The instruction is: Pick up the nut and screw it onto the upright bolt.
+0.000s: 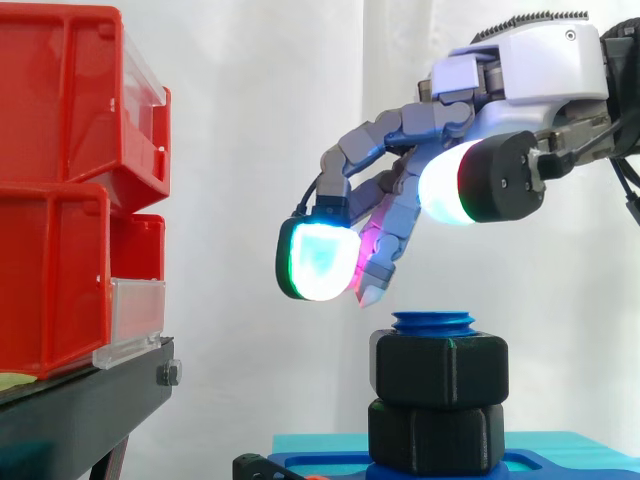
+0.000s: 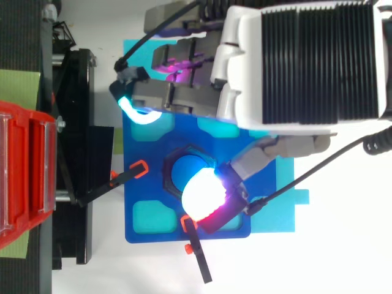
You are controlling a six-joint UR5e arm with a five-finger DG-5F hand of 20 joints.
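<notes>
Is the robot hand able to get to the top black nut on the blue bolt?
Probably yes. The hand hangs just above the top nut, open, with nothing between its fingertips and the nut. The red bins stand off to the side, out of the way.

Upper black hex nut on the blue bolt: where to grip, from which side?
Pinch opposite side flats of the upper black hexagonal nut, coming down from above. The blue threaded bolt pokes through its top and a second black nut sits right under it, leaving only the sides free.
</notes>
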